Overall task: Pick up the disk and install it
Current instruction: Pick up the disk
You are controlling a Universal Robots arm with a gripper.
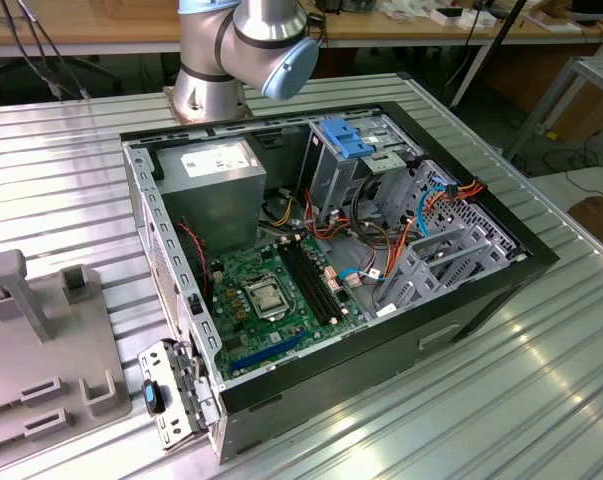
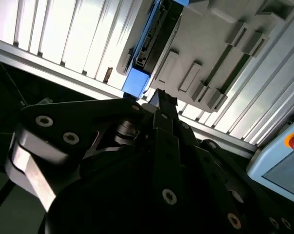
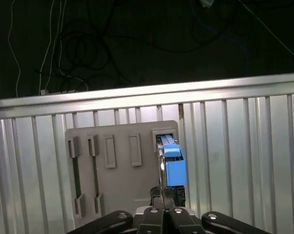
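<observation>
Gripper [image 3: 164, 208] hovers at the end of the disk [image 3: 172, 165], which stands on edge in a grey fixture [image 1: 41, 362] slot; its grasp cannot be told. Pickup step in hand, likely needing a straight lift; open computer case [image 1: 151, 230] waits well apart.

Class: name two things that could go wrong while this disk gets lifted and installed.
The dark disk with blue plastic side rails stands on edge in a slot of the grey plastic holder plate; a tilted lift might jam it.
Loose orange cables crowd the metal drive cage; they could snag it.
</observation>
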